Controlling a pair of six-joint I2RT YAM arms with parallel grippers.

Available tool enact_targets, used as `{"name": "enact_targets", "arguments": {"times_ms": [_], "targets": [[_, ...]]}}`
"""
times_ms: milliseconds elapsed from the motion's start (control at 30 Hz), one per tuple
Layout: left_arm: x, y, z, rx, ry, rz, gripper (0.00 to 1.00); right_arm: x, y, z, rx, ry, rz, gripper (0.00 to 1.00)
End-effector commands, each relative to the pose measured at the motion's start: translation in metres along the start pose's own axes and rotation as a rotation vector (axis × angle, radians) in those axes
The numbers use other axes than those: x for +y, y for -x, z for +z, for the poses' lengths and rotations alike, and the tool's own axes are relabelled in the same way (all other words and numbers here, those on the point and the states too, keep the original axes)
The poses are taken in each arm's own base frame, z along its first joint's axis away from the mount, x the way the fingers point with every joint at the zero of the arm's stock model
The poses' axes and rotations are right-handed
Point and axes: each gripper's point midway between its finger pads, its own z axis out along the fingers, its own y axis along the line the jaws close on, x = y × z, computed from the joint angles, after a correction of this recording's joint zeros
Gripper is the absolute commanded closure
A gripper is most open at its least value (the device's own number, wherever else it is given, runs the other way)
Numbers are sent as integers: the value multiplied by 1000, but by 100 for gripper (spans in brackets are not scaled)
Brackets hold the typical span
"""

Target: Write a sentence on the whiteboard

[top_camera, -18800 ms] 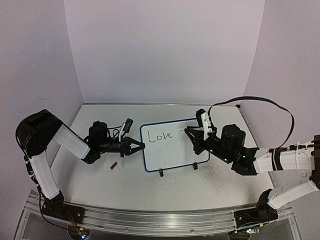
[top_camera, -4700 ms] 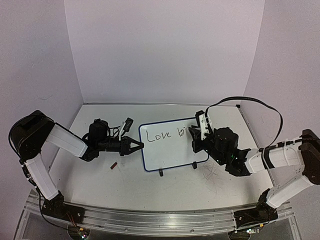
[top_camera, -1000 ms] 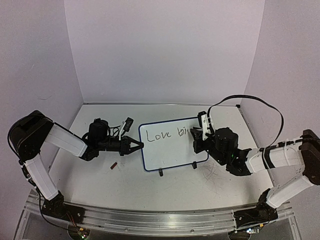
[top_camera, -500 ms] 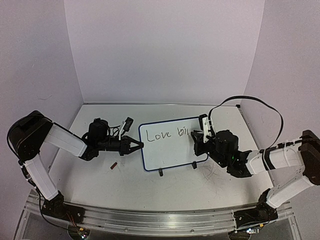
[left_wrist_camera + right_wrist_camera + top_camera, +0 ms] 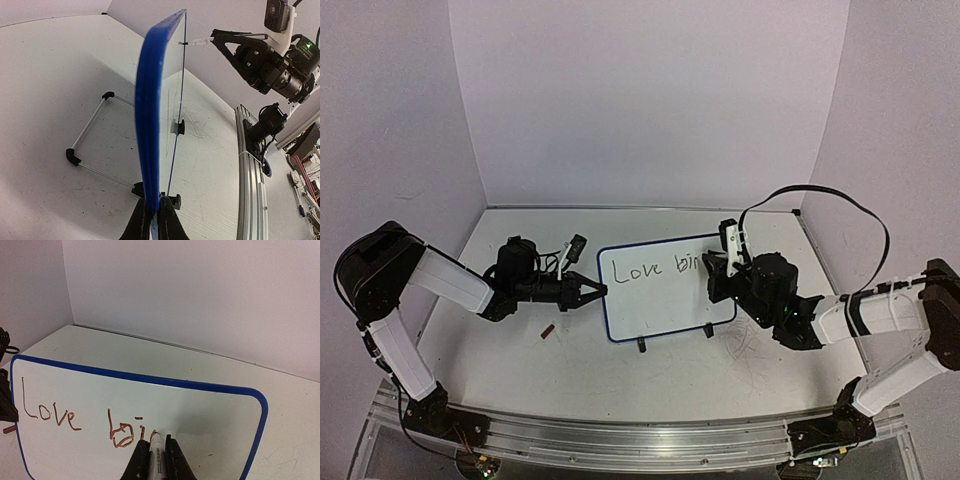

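Standing on the surface (image 5: 620,375), the whiteboard (image 5: 665,300) is pinched at its left rim by the left gripper (image 5: 604,292). The right gripper (image 5: 155,446) clamps a marker (image 5: 157,462) whose tip touches the board at the end of the sentence (image 5: 85,422), reading "Love bi" and a partial letter

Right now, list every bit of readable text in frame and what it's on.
"Love": handwritten on the whiteboard, first word of the sentence.
"bi" plus an unfinished stroke, possibly an n: same board, right of "Love", ending at the tip of the marker.
Any print on the marker barrel, held in the right hand: too blurred to read.
Nothing else is legible in any view.
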Motion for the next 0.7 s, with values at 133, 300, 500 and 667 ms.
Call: {"name": "enact_targets", "arguments": {"times_ms": [133, 300, 500, 667], "targets": [[4, 19, -2, -37, 36, 65, 100, -10, 17, 1, -43, -52, 11, 100], [3, 19, -2, -36, 37, 66, 100, -11, 3, -3, -4, -46, 20, 100], [4, 18, -2, -35, 38, 65, 100, -7, -14, -2, 38, -24, 36, 100], [4, 18, -3, -36, 39, 67, 100, -11, -20, -6, 49, -35, 44, 100]]}}
